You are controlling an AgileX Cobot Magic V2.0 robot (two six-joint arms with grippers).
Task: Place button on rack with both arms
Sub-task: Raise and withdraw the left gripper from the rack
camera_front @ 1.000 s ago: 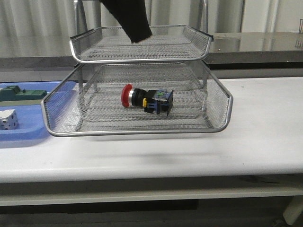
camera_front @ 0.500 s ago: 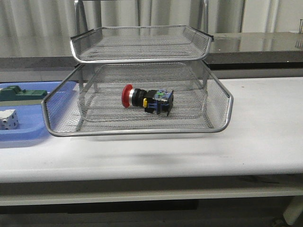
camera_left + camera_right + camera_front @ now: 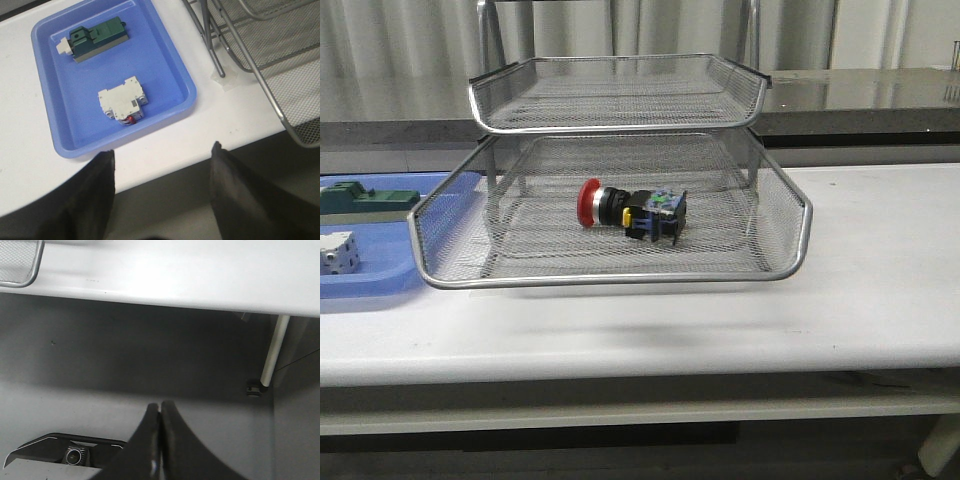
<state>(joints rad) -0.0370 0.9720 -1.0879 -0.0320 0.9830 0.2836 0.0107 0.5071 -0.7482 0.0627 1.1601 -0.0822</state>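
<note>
In the rack's (image 3: 610, 215) lower tray I see the button (image 3: 632, 212) lying on its side, well apart from both grippers. My left gripper (image 3: 162, 157) is partly open above the table edge near the blue tray (image 3: 50, 130); my right gripper (image 3: 160, 412) is clenched empty.

The rack (image 3: 610, 205) is shiny silver metal wire net. The button (image 3: 631, 211) looks like smooth plastic with a red top. The table (image 3: 880, 290) is smooth, white and not shiny. The blue tray (image 3: 165, 60) is smooth plastic.

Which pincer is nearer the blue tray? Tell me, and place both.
Left. The left pincer hovers open just off the blue tray; the right pincer, shut, hangs beyond the table's edge, tray unseen.
</note>
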